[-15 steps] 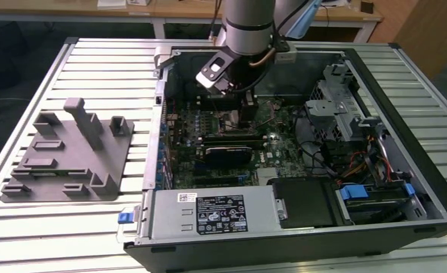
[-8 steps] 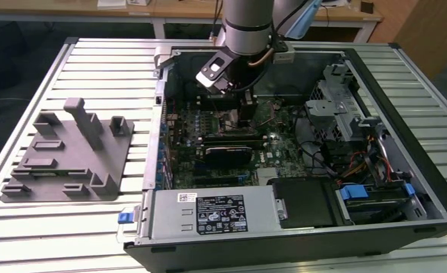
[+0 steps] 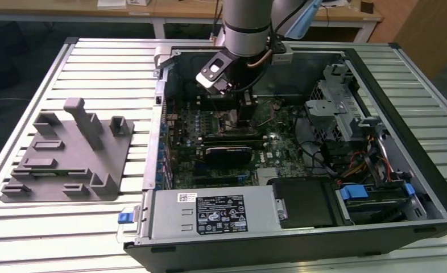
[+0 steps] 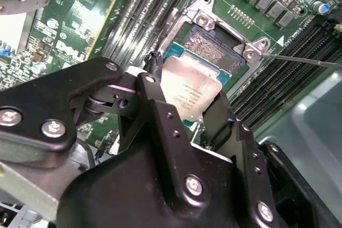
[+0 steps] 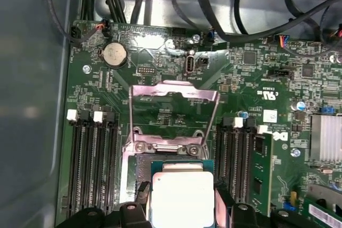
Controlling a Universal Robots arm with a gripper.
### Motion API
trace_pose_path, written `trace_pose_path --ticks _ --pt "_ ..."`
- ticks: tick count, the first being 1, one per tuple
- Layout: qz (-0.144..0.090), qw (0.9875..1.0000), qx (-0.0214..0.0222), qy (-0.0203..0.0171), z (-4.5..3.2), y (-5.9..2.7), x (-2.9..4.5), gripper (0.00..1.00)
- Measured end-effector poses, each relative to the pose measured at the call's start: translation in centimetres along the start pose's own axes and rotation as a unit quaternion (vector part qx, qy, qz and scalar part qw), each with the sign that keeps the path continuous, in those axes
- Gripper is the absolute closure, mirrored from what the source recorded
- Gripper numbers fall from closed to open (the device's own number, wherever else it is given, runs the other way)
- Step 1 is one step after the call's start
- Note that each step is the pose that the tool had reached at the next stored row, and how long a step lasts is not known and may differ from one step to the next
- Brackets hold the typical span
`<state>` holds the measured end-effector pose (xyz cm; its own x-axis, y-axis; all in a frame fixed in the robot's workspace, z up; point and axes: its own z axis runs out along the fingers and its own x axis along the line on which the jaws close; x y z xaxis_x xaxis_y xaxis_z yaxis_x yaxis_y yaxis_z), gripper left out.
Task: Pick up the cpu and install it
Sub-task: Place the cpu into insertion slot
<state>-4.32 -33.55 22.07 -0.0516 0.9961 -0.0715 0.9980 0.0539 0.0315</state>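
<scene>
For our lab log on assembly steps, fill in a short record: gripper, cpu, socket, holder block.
gripper: shut on the cpu, inside the computer case
cpu: metal top up, over the socket; whether seated, cannot tell
socket: retaining frame swung up, open
holder block: on the slatted table, exterior view's left of the case

Fine print on the cpu lid and power supply label, none legible

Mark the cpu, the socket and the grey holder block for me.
cpu (image 4: 189,92), second wrist view, centre of its metal top.
socket (image 4: 214,45), second wrist view, exposed contact field.
grey holder block (image 3: 60,168), exterior view, its flat base.
</scene>
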Motion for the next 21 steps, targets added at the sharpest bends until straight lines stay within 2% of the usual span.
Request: trace_pose_path --ticks 7,16,21 --pt "0.000 1.0000 0.0000 0.0007 0.45 -0.18 0.31 0.45" --pt "0.000 1.0000 -0.0001 0.0062 1.12 -0.39 0.44 0.45" --pt "0.000 1.0000 0.0000 0.0067 1.33 -0.39 0.47 0.45"
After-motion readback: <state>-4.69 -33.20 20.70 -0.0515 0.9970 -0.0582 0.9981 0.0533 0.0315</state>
